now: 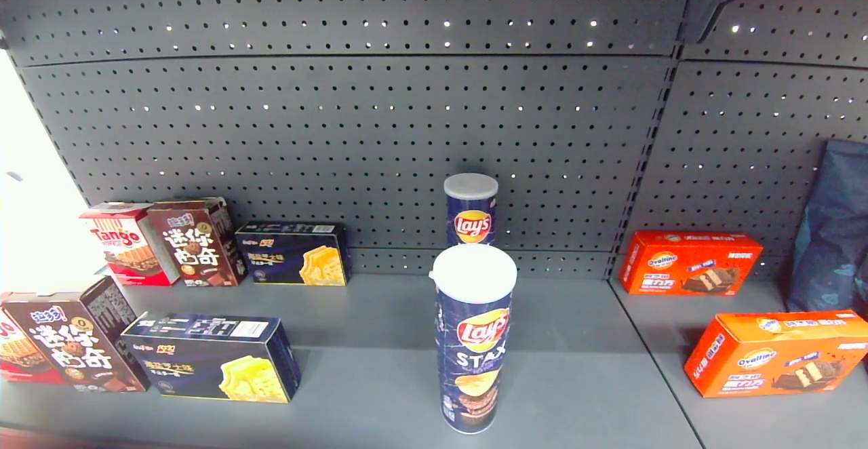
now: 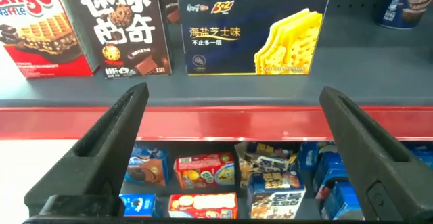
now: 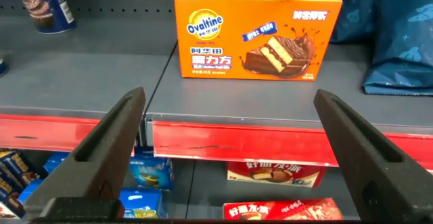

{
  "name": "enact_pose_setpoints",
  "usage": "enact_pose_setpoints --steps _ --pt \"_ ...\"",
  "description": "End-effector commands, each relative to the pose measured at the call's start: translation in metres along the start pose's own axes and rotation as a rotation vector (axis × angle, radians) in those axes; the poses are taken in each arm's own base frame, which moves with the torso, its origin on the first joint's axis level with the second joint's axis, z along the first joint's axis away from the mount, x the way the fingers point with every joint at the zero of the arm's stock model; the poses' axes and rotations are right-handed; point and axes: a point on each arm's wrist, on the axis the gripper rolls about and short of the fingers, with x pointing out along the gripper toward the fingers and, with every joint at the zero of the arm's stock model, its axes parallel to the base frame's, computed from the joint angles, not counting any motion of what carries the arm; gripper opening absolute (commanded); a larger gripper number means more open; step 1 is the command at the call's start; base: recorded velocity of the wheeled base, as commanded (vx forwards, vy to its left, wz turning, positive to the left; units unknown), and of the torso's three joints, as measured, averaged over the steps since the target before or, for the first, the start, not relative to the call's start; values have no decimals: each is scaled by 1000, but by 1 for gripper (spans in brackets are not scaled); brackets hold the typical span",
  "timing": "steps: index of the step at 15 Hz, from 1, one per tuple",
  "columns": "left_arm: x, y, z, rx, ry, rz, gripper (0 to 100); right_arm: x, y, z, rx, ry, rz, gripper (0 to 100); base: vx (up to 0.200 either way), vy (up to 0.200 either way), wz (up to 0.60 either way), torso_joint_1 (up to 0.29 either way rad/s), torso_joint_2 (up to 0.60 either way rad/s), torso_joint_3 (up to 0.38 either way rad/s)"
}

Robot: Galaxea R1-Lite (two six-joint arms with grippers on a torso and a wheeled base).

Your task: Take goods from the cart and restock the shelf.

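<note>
Evidently, the left pincer (image 2: 233, 92) and right pincer (image 3: 229, 94) are held released and empty just before the front edge of the shelf (image 1: 380, 313), on which the front chip can (image 1: 472, 340) and rear chip can (image 1: 470, 213) are stood mid-width, labels faced outward for display.

1. You've got a dark grey shelf (image 1: 576, 367), part stocked.
2. Upright mid-shelf: front chip can (image 1: 473, 340), rear chip can (image 1: 470, 211) directly behind it.
3. Mixed snack boxes (image 1: 213, 357) left, orange boxes (image 1: 780, 354) right, two rows.
</note>
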Motion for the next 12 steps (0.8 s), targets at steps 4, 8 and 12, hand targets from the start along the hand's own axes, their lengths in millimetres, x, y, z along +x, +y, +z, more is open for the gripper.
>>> enact_pose_setpoints --steps 4,8,12 --pt "0 0 0 0 -4 0 100 0 0 0 0 1 1 100 0 0 0 0 0 0" --pt "0 0 0 0 -4 0 100 0 0 0 0 2 1 100 0 0 0 0 0 0" --pt "0 -2 0 30 -6 -102 100 0 0 0 -2 2 7 100 0 0 0 0 0 0"
